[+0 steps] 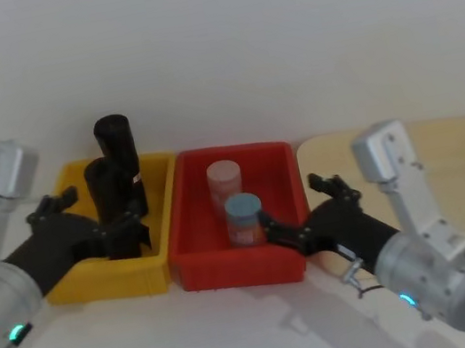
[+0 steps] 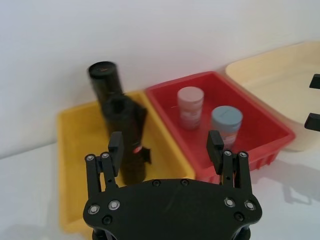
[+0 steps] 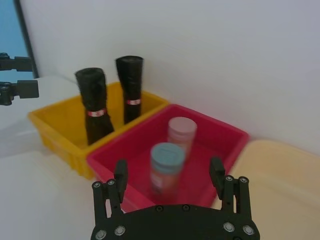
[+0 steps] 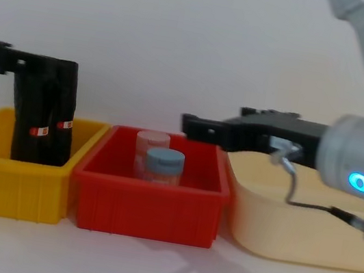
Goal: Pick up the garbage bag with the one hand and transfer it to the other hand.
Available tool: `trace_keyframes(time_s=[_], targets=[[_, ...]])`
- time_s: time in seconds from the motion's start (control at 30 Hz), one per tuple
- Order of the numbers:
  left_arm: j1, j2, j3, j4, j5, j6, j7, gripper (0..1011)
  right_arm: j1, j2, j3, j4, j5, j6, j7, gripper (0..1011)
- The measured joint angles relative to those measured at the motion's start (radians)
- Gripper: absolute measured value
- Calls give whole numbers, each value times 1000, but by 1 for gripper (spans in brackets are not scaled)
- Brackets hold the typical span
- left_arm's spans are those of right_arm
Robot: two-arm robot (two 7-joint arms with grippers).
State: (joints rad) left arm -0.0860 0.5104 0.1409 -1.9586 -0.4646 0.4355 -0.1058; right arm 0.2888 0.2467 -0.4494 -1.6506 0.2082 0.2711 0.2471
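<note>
Two black garbage bag rolls with red-and-white bands stand in the yellow bin (image 1: 99, 286). The nearer roll (image 1: 110, 195) (image 2: 127, 137) (image 4: 33, 106) is in front of the farther, taller-looking roll (image 1: 116, 145) (image 2: 105, 82) (image 3: 130, 85). My left gripper (image 1: 127, 231) (image 2: 165, 146), on the green-lit arm, is open and reaches in from the left right at the nearer roll, holding nothing. In the chest view the left gripper (image 4: 0, 58) sits level with the rolls' tops. My right gripper (image 1: 274, 228) (image 3: 168, 171) (image 4: 194, 126), on the blue-lit arm, hovers open over the red bin's right side.
The red bin (image 1: 232, 273) beside the yellow one holds a clear jar with a grey-blue lid (image 1: 244, 217) and a pale-lidded jar (image 1: 224, 180). A cream tray (image 1: 445, 154) lies to the right. A white wall stands close behind the bins.
</note>
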Motion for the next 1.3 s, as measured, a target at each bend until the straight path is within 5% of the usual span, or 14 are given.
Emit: trace_keyframes(time_s=[0.2, 0.53, 0.97, 1.3], targets=[[23, 29, -66, -5, -25, 21, -18, 1001, 62, -50, -41, 46, -17, 38, 12, 1000], [-20, 53, -79, 65, -33, 28, -60, 1002, 138, -116, -78, 120, -32, 83, 28, 1000], [-156, 74, -3, 246, -1, 30, -143, 1002, 185, -165, -90, 195, -40, 102, 37, 1000], [-263, 64, 66, 397, 33, -24, -223, 1001, 204, -189, -89, 232, -46, 105, 40, 1000]])
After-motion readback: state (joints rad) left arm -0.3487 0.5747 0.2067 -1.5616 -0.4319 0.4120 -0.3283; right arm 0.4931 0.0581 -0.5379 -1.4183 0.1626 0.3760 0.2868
